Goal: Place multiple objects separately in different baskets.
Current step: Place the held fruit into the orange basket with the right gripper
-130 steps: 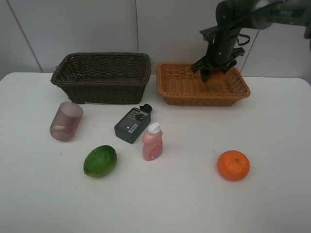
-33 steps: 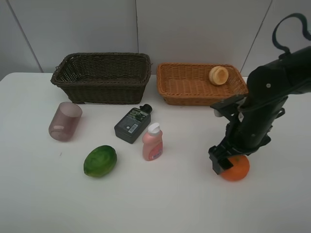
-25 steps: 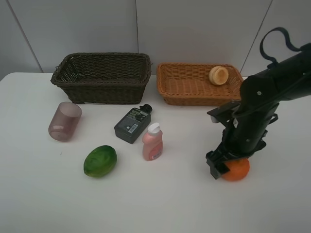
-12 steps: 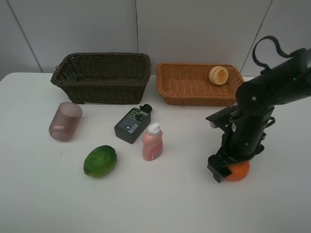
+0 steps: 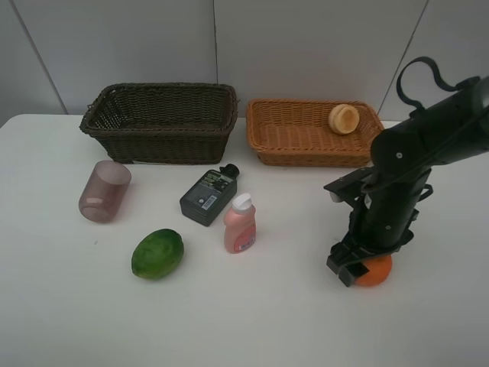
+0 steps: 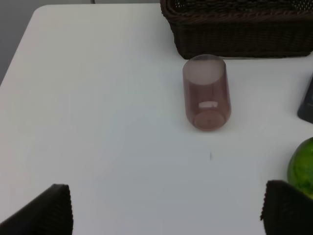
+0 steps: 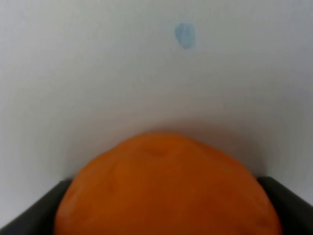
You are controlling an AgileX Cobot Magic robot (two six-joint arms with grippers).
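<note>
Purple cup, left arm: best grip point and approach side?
Take the purple cup across its mid-body, coming straight down from above. It lies on its side on the table, long axis pointing toward the dark basket, so the jaws should close on its two curved flanks, crosswise to that axis; that likely stops it rolling. The left gripper is open.

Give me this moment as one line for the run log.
right tool: around orange, grip unclear | left tool: open, empty | tan basket: holds bread roll
</note>
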